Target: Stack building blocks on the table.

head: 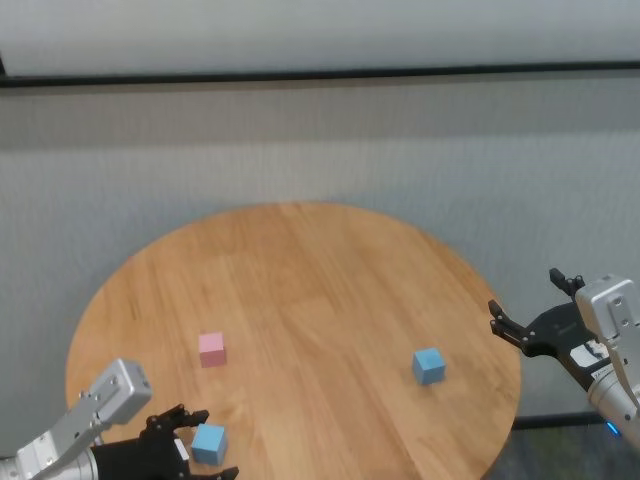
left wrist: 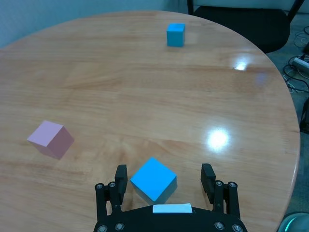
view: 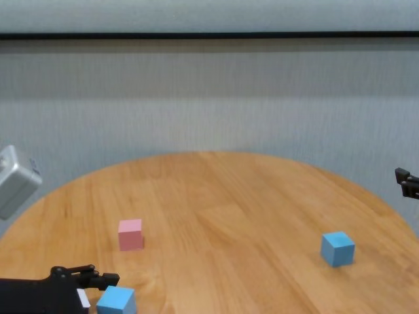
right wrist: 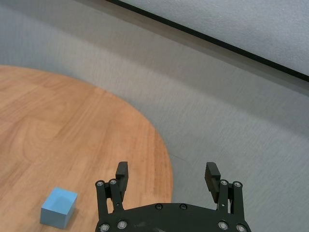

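Observation:
The round wooden table (head: 320,270) holds three cubes, all apart. A light blue cube (head: 209,443) lies near the front left edge, between the open fingers of my left gripper (head: 197,442). In the left wrist view this cube (left wrist: 147,181) sits turned cornerwise inside the gripper (left wrist: 164,175), with gaps on both sides. The pink cube (head: 211,349) stands a little farther in and also shows in the left wrist view (left wrist: 50,139). The second light blue cube (head: 401,366) is at the right. My right gripper (head: 525,295) hangs open and empty just off the table's right edge.
A grey wall (head: 320,140) runs behind the table. In the left wrist view a dark chair (left wrist: 241,19) and floor cables (left wrist: 299,63) lie beyond the far edge. Bare tabletop lies between the cubes.

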Controlling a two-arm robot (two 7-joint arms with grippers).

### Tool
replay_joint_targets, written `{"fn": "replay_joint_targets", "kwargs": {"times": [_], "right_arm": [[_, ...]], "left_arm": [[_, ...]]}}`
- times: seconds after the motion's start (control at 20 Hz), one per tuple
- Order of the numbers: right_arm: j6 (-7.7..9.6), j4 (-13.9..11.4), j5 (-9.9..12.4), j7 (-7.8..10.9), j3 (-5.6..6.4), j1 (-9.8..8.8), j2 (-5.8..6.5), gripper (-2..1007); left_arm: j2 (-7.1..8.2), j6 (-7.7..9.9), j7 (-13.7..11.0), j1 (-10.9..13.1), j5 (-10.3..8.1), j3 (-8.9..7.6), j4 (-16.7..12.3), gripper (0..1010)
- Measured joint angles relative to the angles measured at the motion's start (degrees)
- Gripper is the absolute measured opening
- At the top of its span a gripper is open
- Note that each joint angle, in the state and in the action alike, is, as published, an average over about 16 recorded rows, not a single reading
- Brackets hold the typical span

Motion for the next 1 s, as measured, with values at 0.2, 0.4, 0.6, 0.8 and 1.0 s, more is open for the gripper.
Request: {"fn": "replay_joint_targets", "kwargs": {"times": [0.2,0.4,0.6,0.8,1.0], "right_arm": [[0.0,0.0,0.0,0.0,0.0,0.0,0.0,1001],[0.0,0.0,0.0,0.0,0.0,0.0,0.0,1001],[0.0,0.0,0.0,0.0,0.0,0.0,0.0,1001],[0.0,0.0,0.0,0.0,0.0,0.0,0.0,1001],[0.0,0.0,0.0,0.0,0.0,0.0,0.0,1001]], "left_arm": [[-0.06,0.09,0.0,-0.1,-0.1,0.04,0.2,926],[-0.1,0.17,0.1,-0.1,-0.21,0.04,0.3,842],[-0.12,0.23,0.2,-0.1,-0.33,-0.01,0.3,737],[-0.14,0.23,0.4,-0.1,-0.36,-0.07,0.3,651],[-0.31,0.46,0.8,-0.2,-0.57,-0.37,0.5,590]]}}
